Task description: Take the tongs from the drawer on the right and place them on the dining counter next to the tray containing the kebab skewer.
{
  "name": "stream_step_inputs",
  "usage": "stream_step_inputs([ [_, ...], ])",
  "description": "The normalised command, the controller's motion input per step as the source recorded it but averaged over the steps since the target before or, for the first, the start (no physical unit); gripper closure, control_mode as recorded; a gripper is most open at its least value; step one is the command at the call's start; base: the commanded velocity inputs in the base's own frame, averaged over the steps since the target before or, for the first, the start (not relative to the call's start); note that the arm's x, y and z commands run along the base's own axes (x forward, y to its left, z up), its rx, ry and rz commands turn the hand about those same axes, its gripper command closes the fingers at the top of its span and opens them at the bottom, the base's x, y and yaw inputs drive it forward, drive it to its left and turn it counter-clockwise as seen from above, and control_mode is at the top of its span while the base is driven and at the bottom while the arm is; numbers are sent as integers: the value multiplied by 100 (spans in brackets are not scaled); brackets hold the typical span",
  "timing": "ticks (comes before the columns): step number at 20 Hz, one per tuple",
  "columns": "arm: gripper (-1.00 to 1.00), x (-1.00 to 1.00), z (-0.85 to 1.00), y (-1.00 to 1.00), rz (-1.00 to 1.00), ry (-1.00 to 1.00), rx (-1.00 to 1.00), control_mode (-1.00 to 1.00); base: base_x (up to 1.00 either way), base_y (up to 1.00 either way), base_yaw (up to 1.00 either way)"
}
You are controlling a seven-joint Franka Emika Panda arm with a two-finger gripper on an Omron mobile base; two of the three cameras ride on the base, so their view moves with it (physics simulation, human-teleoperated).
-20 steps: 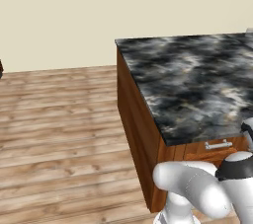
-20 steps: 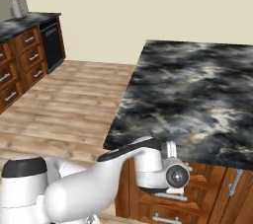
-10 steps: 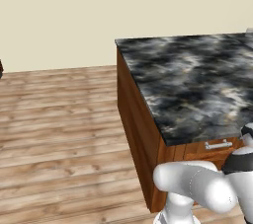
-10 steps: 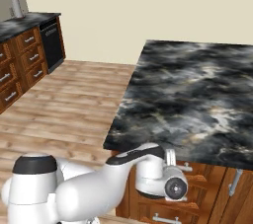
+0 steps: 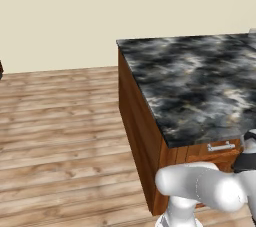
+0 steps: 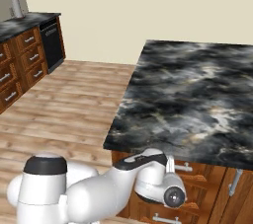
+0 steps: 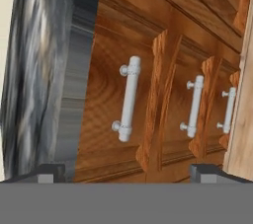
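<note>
The dining counter (image 5: 200, 86) (image 6: 197, 94) is a black marbled slab on a reddish-brown base. Under its near edge are shut drawer fronts with white bar handles (image 7: 127, 98) (image 5: 221, 146) (image 6: 180, 167). The hand view is rolled, so the slab edge (image 7: 34, 70) runs down its left side and the drawer fronts (image 7: 113, 70) stack to the right. My gripper (image 7: 131, 172) is open and faces the handle of the drawer nearest the slab, a short way off, holding nothing. My wrist (image 6: 165, 193) hangs just below the counter edge. The tongs are hidden. The tray and the kebab skewer are out of view.
Two more drawer handles (image 7: 193, 105) (image 7: 228, 109) lie right of the first. A vertical door handle (image 6: 236, 181) is right of the drawers. Wall cabinets with a dark appliance (image 6: 52, 43) stand far left. Wooden floor (image 5: 60, 136) lies open left of the counter.
The hand has sunk lower in front of the drawer fronts and the elbow has swung to the right. The jaws have stayed wide apart. The base has not moved.
</note>
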Motion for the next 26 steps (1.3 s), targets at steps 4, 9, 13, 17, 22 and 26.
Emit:
stream_step_inputs([
  [4,-100,0,-22,6,0,-3,0,-100,0,0,0],
  [9,-100,0,-4,0,0,-9,1,-100,0,0,0],
  [13,-100,4,-1,0,0,-13,1,-100,0,0,0],
  [17,-100,8,-9,4,0,-5,0,-100,0,0,0],
  [22,-100,15,-10,1,0,-1,1,-100,0,0,0],
  [26,-100,22,-16,0,0,0,1,-100,0,0,0],
])
